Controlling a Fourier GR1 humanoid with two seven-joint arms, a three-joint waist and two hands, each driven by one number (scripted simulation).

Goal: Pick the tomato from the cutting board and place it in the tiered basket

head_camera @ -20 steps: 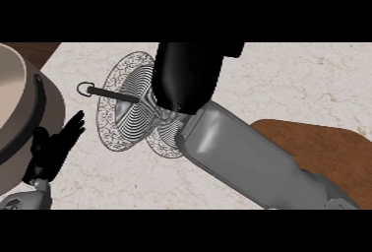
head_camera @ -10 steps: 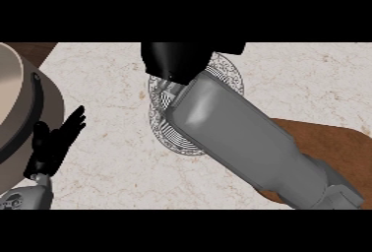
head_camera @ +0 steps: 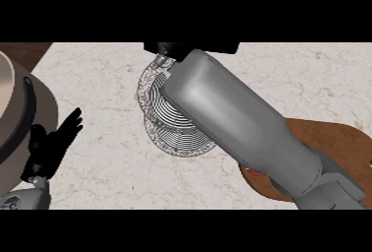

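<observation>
At counter centre, the basket, a round wire tray, sits partly under the right forearm. Tomato partly visible under right forearm; right hand is cut off at top edge, so can't tell its fingers. Board lies at right w/ the tomato's red speck by its edge. To do well: centre over basket, lower before release. Left hand rests open at left.
</observation>
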